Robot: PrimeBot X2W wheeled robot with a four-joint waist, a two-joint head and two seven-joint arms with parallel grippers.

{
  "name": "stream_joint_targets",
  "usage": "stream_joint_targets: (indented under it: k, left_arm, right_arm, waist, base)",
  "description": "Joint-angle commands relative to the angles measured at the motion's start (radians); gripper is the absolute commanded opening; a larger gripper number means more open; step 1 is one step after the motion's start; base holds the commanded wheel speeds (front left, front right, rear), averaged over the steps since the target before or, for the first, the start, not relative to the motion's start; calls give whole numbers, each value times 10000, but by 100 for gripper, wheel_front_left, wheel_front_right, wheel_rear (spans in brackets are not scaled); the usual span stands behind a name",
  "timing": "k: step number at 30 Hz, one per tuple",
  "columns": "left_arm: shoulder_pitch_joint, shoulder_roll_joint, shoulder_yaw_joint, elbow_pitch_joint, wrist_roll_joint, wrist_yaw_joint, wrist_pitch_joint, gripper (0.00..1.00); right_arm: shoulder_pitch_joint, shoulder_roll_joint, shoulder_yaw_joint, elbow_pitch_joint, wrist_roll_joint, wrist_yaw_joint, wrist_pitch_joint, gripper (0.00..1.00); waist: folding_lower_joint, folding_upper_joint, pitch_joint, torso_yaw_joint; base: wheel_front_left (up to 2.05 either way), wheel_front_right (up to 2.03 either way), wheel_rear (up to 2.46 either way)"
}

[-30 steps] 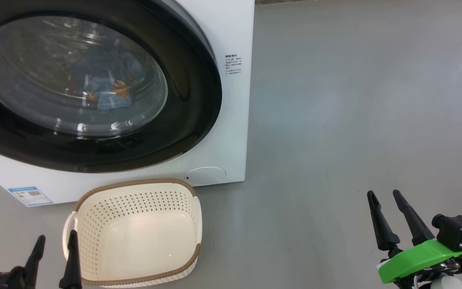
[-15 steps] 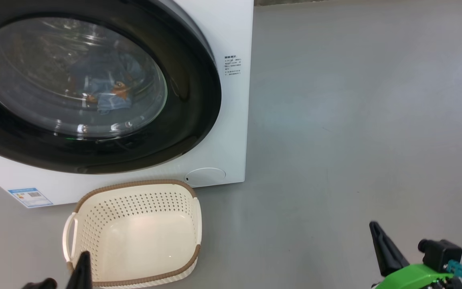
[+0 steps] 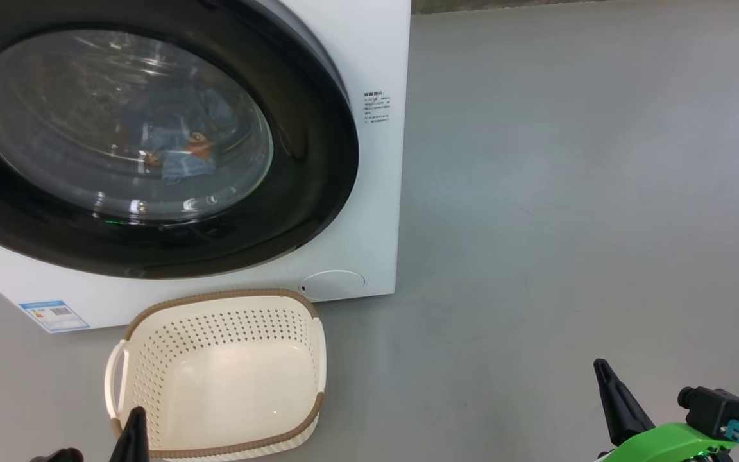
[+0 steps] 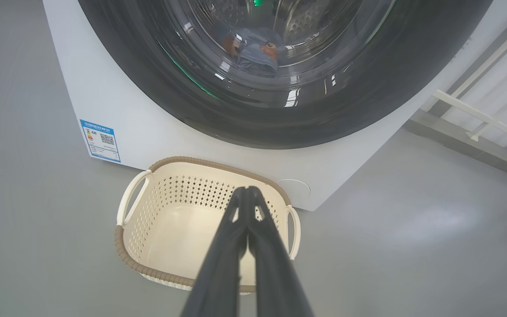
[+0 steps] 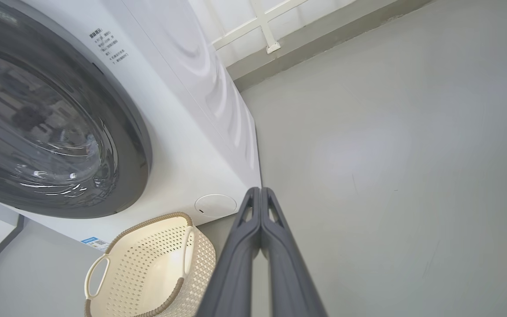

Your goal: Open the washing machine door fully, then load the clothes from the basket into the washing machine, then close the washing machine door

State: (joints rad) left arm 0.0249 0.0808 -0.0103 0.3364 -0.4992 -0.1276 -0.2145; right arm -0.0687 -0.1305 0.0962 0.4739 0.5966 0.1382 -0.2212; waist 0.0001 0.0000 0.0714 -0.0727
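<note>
The washing machine [image 3: 379, 51] stands at my ten o'clock, and the washing machine door [image 3: 318, 160] lies flat against its white front, closed. Through the glass bowl I see the clothes [image 3: 183, 154] inside the drum, a light blue bundle with orange-brown print, low and near the middle of the window. The basket [image 3: 215, 298] sits on the grey floor [image 3: 568, 192] at my seven o'clock, just in front of the machine's lower edge, its bare cream bottom showing. A blue label sticker [image 3: 55, 314] is at the basket's ten o'clock on the machine's front. My left fingers [image 4: 242, 198] are pressed together tip to tip, holding nothing, raised over the basket's near side. My right fingers [image 5: 255, 198] are likewise pressed shut and empty at my five o'clock, over bare floor, well apart from the basket.
</note>
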Motion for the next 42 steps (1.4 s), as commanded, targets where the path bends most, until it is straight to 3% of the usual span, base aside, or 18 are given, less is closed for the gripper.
stream_joint_targets:
  k: [1, 42]
  left_arm:
    - [-170, 131, 153, -260, -279, 23, 59, 0]
    - [-634, -32, 565, -495, -4312, 21, 1264, 0]
  right_arm:
    - [-205, -63, -126, -307, 300, -9, 74, 0]
    - [-303, 194, -778, -1022, 4040, -34, 1226, 0]
  waist:
    - [-1, 0, -9, 12]
    - [-1, 0, -273, 279]
  base:
    - [0, 0, 0]
    - [0, 0, 0]
